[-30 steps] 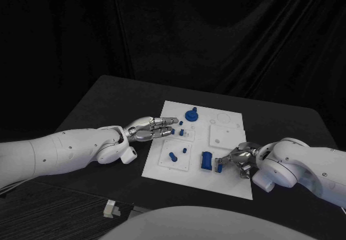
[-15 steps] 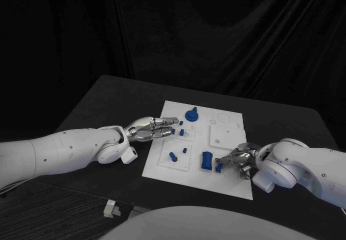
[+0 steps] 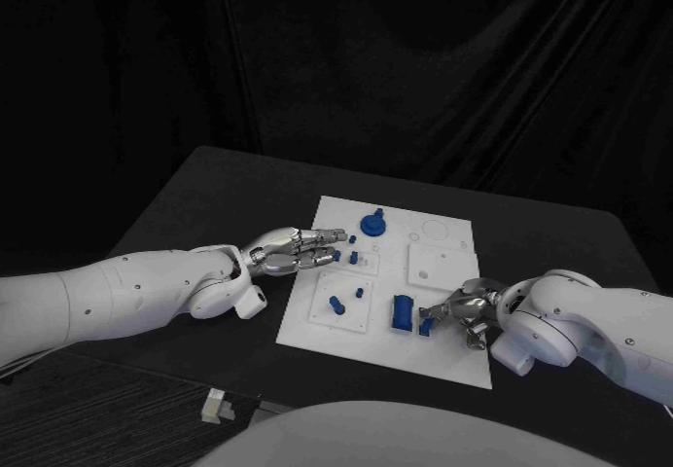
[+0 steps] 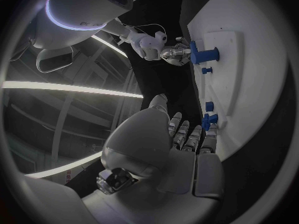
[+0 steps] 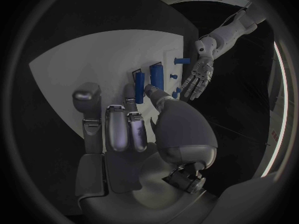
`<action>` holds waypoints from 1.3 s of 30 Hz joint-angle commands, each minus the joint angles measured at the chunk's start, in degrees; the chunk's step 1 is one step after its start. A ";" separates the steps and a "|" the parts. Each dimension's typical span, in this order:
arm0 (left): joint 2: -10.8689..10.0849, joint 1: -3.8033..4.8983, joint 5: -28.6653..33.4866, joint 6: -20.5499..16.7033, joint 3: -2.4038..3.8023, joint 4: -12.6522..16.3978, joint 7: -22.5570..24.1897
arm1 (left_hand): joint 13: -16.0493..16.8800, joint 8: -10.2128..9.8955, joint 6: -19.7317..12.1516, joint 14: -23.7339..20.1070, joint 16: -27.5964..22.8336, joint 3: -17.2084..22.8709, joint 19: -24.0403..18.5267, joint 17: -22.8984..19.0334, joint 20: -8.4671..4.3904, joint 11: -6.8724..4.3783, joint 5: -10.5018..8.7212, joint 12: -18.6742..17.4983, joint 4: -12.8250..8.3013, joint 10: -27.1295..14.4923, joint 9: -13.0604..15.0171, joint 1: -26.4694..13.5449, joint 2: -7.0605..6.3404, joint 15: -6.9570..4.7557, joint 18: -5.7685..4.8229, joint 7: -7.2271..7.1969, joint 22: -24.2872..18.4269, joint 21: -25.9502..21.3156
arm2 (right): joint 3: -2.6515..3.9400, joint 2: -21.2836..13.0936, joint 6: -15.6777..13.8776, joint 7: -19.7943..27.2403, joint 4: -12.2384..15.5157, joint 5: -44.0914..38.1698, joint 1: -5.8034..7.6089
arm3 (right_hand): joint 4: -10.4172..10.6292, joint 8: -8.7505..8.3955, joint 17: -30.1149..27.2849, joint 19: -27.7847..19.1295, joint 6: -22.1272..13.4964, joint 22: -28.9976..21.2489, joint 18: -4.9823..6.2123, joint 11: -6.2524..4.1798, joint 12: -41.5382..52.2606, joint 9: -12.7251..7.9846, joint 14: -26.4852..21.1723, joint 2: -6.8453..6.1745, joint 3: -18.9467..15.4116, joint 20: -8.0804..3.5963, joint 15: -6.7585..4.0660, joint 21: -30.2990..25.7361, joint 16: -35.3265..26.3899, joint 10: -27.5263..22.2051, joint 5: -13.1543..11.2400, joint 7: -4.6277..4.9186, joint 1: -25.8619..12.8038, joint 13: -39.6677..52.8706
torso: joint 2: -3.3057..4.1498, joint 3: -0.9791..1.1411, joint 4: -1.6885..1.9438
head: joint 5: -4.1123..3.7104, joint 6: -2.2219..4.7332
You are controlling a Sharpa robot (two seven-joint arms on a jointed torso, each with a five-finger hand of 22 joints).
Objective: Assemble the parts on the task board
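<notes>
Blue block (image 3: pixel 426 327) on the white board (image 3: pixel 446 362) is being pinched by the right hand (image 3: pixel 464 313), seemingly for seating; left hand (image 3: pixel 298 249) is hovering, fingers extended, holding nothing.

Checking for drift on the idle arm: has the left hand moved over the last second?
No. In the head view the left hand lies with its fingers at the same spot over the task board left edge.
</notes>
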 commanded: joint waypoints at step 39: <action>0.18 -0.35 0.39 0.82 0.05 -0.24 8.08 | -0.06 0.23 -0.07 0.08 0.88 1.56 0.19 0.13 0.54 -0.02 0.73 0.52 -0.59 -0.35 -0.11 1.11 0.02 0.36 -0.39 0.30 0.20 -0.12 | 0.02 -2.24 0.63 0.15 2.21 -6.70 -0.14 | 12.38 5.82 0.55 -1.22 -2.84 6.30 0.17 -0.09 0.65 3.86 3.16 -0.40 -15.55 -0.08 -0.15 -1.17 0.30 5.44 -9.81 -0.56 -4.29 13.98 | 0.02 -0.01 0.03 | 0.40 0.00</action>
